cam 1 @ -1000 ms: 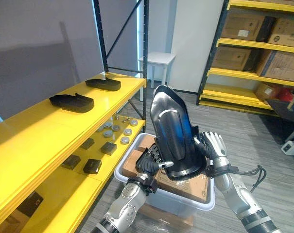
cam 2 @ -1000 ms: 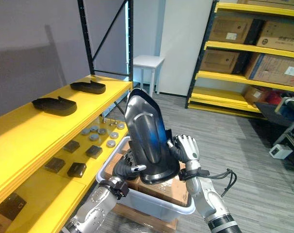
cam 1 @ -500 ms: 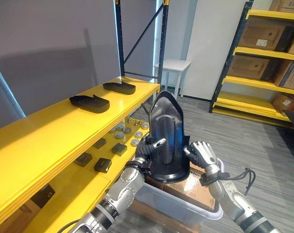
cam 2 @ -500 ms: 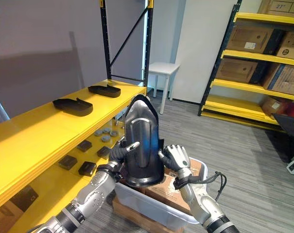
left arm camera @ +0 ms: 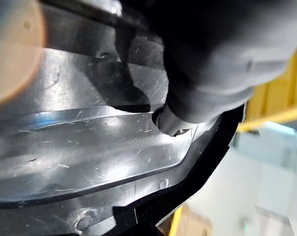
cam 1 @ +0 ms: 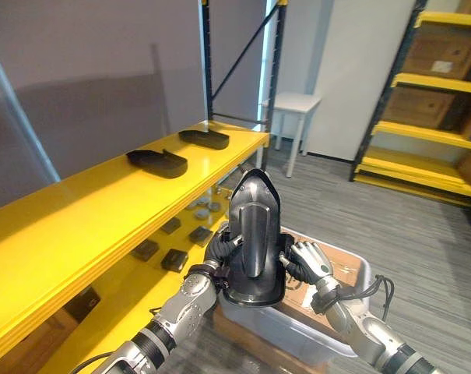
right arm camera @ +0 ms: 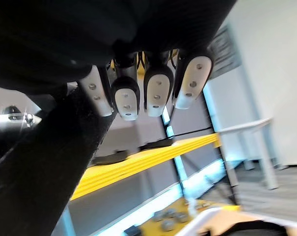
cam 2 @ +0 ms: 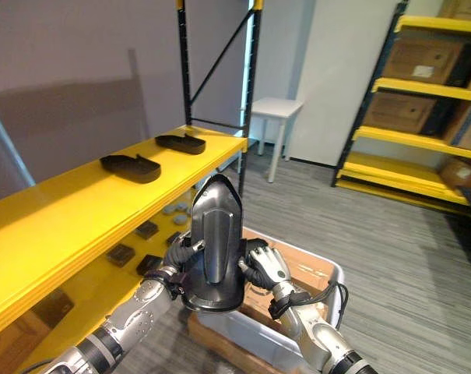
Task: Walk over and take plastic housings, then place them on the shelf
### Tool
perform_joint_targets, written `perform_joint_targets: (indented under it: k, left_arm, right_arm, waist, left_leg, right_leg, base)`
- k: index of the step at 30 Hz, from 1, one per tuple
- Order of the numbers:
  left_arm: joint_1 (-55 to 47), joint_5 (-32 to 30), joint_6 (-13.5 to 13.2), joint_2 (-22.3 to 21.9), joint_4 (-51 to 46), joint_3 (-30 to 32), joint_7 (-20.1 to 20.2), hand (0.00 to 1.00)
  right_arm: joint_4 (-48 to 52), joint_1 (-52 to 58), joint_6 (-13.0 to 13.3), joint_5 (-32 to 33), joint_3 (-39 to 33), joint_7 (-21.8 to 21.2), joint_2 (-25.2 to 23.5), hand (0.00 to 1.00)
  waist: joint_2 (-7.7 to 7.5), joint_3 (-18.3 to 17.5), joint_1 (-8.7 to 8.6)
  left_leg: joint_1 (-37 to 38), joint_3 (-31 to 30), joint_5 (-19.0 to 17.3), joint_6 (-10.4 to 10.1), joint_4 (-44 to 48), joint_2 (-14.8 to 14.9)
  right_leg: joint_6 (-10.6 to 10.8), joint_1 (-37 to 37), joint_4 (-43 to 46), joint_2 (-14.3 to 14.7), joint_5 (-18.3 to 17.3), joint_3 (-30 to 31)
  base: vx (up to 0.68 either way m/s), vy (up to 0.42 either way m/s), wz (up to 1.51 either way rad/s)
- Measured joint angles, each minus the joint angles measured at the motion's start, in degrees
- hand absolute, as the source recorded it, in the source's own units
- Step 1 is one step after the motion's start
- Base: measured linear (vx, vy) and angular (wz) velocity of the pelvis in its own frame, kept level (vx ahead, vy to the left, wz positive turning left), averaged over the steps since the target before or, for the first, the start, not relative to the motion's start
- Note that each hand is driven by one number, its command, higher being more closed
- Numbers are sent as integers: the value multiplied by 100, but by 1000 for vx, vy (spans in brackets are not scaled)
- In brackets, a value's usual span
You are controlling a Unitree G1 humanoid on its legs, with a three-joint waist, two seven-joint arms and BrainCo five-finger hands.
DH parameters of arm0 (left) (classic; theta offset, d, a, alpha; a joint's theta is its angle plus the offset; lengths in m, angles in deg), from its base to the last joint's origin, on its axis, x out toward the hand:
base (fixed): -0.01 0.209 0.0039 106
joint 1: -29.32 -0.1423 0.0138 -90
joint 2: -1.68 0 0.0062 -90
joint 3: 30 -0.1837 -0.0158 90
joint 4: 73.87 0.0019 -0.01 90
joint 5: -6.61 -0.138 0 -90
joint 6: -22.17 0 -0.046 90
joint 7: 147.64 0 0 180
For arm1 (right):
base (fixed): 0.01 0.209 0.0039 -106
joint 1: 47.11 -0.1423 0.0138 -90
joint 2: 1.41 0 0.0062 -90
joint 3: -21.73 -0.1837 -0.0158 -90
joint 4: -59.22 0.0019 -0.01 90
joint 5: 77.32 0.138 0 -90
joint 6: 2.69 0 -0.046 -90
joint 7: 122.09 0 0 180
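Note:
I hold a glossy black plastic housing [cam 1: 253,241] upright before me, its pointed end up. My left hand [cam 1: 218,255] curls round its left edge and my right hand [cam 1: 306,261] grips its right edge. The left wrist view looks close onto the housing's scratched shiny surface [left arm camera: 89,142]. In the right wrist view my fingers [right arm camera: 155,93] lie along its dark edge [right arm camera: 40,162]. The yellow top shelf [cam 1: 95,206] runs along my left. Two more black housings [cam 1: 157,162] [cam 1: 204,139] lie on its far end.
A white bin [cam 1: 293,331] holding a cardboard box [cam 1: 346,265] stands below my hands. Small dark and round parts [cam 1: 175,243] lie on the lower yellow shelf. A white stool [cam 1: 293,105] and yellow racking with cardboard boxes [cam 1: 434,86] stand further off.
The whole picture has shifted, so the camera has moved. The housing now sits lower and more squarely face-on, still held in both hands.

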Motion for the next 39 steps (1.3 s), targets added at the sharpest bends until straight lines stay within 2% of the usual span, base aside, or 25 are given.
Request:
perform_joint_targets:
  k: [1, 4, 6, 8, 9, 10, 12, 13, 14, 15, 16, 17, 19, 22, 23, 25, 26, 27, 28, 29, 30, 32, 33, 37, 39]
  left_arm:
    - [-171, 117, -51, -18, -8, 109, 34, 100]
    - [-640, 375, -119, -32, -303, 489, 72, 100]
    - [-994, 562, -169, -34, -674, 724, 87, 100]
    - [-1327, 579, -195, -34, -954, 965, 88, 100]
    - [-1512, 602, -227, -38, -1150, 1101, 91, 100]
    - [-1583, 614, -260, -54, -1246, 1155, 90, 100]
    - [-1602, 618, -266, -205, -1294, 1250, 89, 100]
    - [-1602, 580, -273, -346, -1335, 1317, 84, 100]
    - [-1604, 490, -276, -384, -1411, 1348, 59, 100]
    - [-1605, 160, -324, -393, -1694, 1386, -27, 100]
    - [-1608, -62, -339, -428, -1803, 1413, -94, 100]
    - [-1609, -556, -398, -589, -1958, 1513, -265, 100]
    - [-1611, -1062, -465, -788, -2130, 1608, -458, 100]
    - [-1617, -2067, -532, -894, -2444, 1814, -735, 100]
    - [-1603, -2565, -535, -945, -2538, 1845, -841, 100]
    - [-1603, -3299, -499, -1120, -2537, 1828, -1006, 100]
    - [-1600, -3548, -491, -1171, -2537, 1802, -1064, 100]
    - [-1603, -4016, -479, -1220, -2547, 1817, -1164, 100]
    - [-1716, -4291, -416, -1365, -2530, 1856, -1217, 100]
    - [-1751, -4415, -352, -1455, -2527, 1859, -1225, 100]
    - [-1810, -4687, -270, -1661, -2527, 1919, -1229, 100]
    - [-1814, -4912, -199, -1787, -2498, 2062, -1230, 100]
    - [-1812, -5017, -143, -1798, -2432, 2110, -1276, 100]
    - [-1720, -5155, 12, -1962, -2260, 2502, -1612, 100]
    - [-1675, -5265, 35, -1927, -2246, 2795, -1736, 100]
  right_arm:
    - [0, -129, -3, -3, 156, -7, 32, 100]
    - [2, -492, -3, -16, 443, -40, 30, 100]
    - [10, -710, -3, -31, 527, -73, -21, 100]
    - [10, -774, -2, -35, 566, -93, -210, 100]
    - [11, -784, -2, -38, 544, -81, -341, 0]
    - [11, -803, -2, -34, 510, -40, -415, 0]
    - [12, -793, 5, -30, 356, 1, -519, 0]
    - [36, -785, 46, -28, 153, 6, -627, 0]
    - [70, -777, 71, -24, 17, 5, -731, 0]
    - [183, -701, 186, -12, -450, 33, -1100, 0]
    - [252, -651, 240, -4, -635, 48, -1271, 0]
    - [354, -531, 342, 17, -938, 133, -1569, 0]
    - [457, -325, 430, 159, -1116, 233, -1819, 0]
    - [467, 62, 561, 501, -1279, 322, -2075, 0]
    - [524, 370, 666, 657, -1506, 318, -2222, 0]
    - [594, 802, 747, 922, -1868, 313, -2412, 0]
    - [684, 953, 753, 1059, -1964, 302, -2465, 0]
    - [912, 1228, 793, 1503, -2119, 238, -2581, 0]
    - [995, 1373, 862, 1855, -2192, 181, -2576, 0]
    - [1068, 1473, 895, 2076, -2258, 132, -2549, 0]
    - [1240, 1696, 963, 2598, -2474, 32, -2591, 0]
    - [1508, 1881, 1050, 3035, -2724, -80, -2688, 0]
    - [1763, 2016, 1233, 3475, -2954, -135, -2765, 0]
    - [2477, 2683, 1660, 4713, -3589, -256, -2947, 0]
    - [2834, 3201, 1801, 4938, -3701, -359, -3068, 0]
  waist:
    - [67, -3, 31]
    - [89, 1, 190]
    - [65, 10, 402]
    - [28, 24, 515]
    - [-1, 23, 574]
    - [-1, 20, 609]
    - [-28, 46, 583]
    - [-102, 133, 524]
    - [-164, 193, 478]
    - [-342, 300, 347]
    - [-385, 314, 320]
    - [-385, 330, 260]
    - [-390, 328, 247]
    - [-393, 333, 187]
    - [-406, 327, 91]
    - [-455, 334, -16]
    - [-494, 351, -36]
    - [-677, 355, -48]
    - [-478, 357, -42]
    - [-425, 344, -80]
    - [-281, 284, -148]
    - [-282, 283, -223]
    - [-273, 284, -308]
    - [-266, 291, -492]
    - [-255, 287, -591]
  left_leg:
    - [-141, 1006, 53, 83, 124, 195]
    - [-217, 2699, 89, 134, 214, 531]
    - [-204, 2941, 549, 165, 74, 342]
    - [-39, 2791, 590, 191, -150, -26]
    - [46, 2692, 573, 222, -208, -239]
    - [87, 2581, 516, 267, -205, -376]
    - [254, 2291, 380, 338, -207, -517]
    - [519, 2069, 266, 392, -212, -631]
    - [653, 1935, 190, 423, -213, -692]
    - [837, 1581, -12, 533, -203, -759]
    - [864, 1430, -61, 573, -206, -760]
    - [968, 1160, -101, 594, -233, -725]
    - [1105, 978, -85, 568, -309, -731]
    - [1232, 563, -85, 447, -334, -729]
    - [1176, 275, -128, 373, -308, -693]
    - [1175, -32, -204, 224, -275, -706]
    - [1184, -103, -254, 144, -241, -735]
    - [1224, -210, -368, -28, -199, -869]
    - [1241, -205, -451, -147, -175, -673]
    - [1223, -190, -481, -192, -172, -543]
    - [1252, -195, -551, -303, -182, -218]
    - [1294, -195, -611, -408, -194, 16]
    - [1247, -201, -597, -451, -176, 87]
    - [1168, 586, -429, -496, -165, 73]
    - [1264, 662, -349, -490, -355, 39]
  right_leg:
    - [99, 9, -1, -100, -72, -209]
    - [213, 62, 1, -287, -133, -666]
    - [361, 133, 2, -509, -59, -867]
    - [437, 357, 13, -772, -60, -1092]
    - [549, 492, 163, -975, -137, -1262]
    - [688, 490, 596, -1215, -245, -1332]
    - [660, 461, 1675, -1632, -378, -1416]
    - [542, 349, 2858, -2074, -367, -1246]
    - [308, 216, 3455, -2279, -284, -1025]
    - [17, -305, 4886, -2395, -416, -84]
    - [29, -555, 5333, -2241, -665, 280]
    - [24, -898, 5779, -1865, -1087, 787]
    - [75, -1133, 5594, -1575, -1409, 989]
    - [38, -1404, 4271, -1249, -1465, 1092]
    - [64, -1439, 3278, -871, -1448, 1772]
    - [131, -1359, 2382, -464, -1345, 2900]
    - [198, -1323, 2163, -419, -1125, 3111]
    - [519, -1275, 2010, -510, -716, 3135]
    - [558, -1113, 1761, -347, -747, 3038]
    - [508, -1014, 1550, -238, -695, 2961]
    - [367, -758, 1092, 69, -507, 2836]
    - [279, -600, 842, 292, -428, 2775]
    - [270, -587, 808, 350, -424, 2695]
    - [268, -555, 753, 239, -429, 2528]
    - [269, -532, 695, 216, -430, 2548]
  base:
    - [-4, 17, 93]
    - [106, 96, 104]
    - [215, 171, 92]
    - [278, 205, 67]
    - [299, 177, 72]
    - [297, 182, 73]
    - [260, 223, 86]
    - [226, 246, 94]
    - [219, 206, 120]
    - [163, 98, 105]
    - [197, 30, 135]
    - [146, -31, 105]
    - [176, -44, 92]
    - [253, -127, 85]
    - [189, -174, 88]
    - [250, -260, 93]
    - [295, -360, 78]
    - [184, -254, 33]
    - [253, -340, 20]
    - [183, -218, -7]
    - [205, -235, -4]
    - [149, -170, -3]
    - [105, -119, 21]
    - [43, -32, 16]
    - [-9, 34, -5]
